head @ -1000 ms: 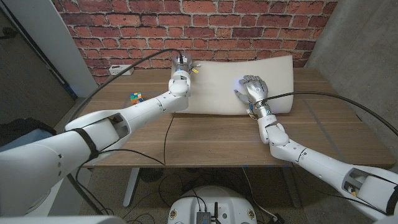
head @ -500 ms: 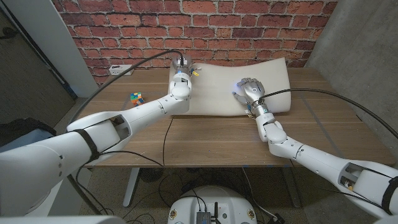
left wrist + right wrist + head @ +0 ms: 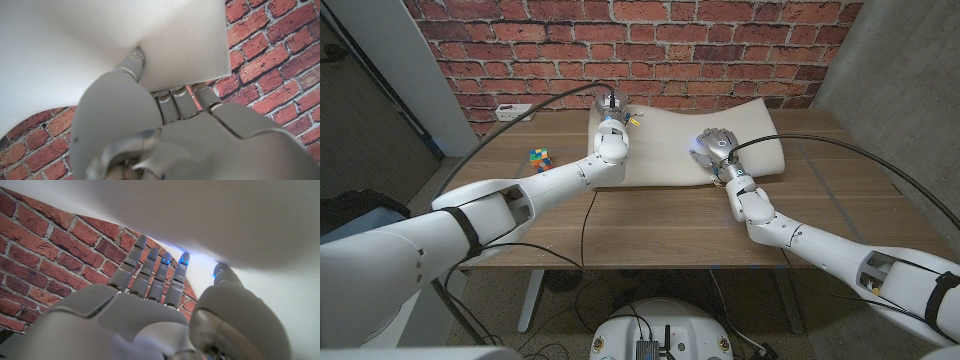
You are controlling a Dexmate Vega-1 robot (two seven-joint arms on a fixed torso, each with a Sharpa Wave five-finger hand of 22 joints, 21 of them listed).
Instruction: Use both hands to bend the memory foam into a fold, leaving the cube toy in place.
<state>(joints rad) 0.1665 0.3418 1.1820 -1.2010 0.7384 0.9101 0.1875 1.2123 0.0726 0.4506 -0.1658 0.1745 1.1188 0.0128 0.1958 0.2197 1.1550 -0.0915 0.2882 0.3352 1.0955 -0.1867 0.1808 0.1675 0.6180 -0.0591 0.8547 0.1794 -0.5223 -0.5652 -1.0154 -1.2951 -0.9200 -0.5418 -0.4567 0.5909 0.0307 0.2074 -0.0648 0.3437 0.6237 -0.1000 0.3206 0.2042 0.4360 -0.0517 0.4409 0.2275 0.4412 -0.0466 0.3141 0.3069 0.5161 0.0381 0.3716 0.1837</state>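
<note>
My left robot hand [image 3: 611,118] grips the memory foam [image 3: 670,140] at its left edge, my right robot hand [image 3: 718,147] is closing on its right part; foam lies mid-desk [image 3: 660,225], half-bent. Risk: springy foam slips out, or slides toward cube toy [image 3: 539,157].

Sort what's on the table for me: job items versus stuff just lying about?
Job:
memory foam, bowed between both hands
cube toy, to stay where it is
left hand
right hand

Lying about:
power strip by the brick wall
</note>
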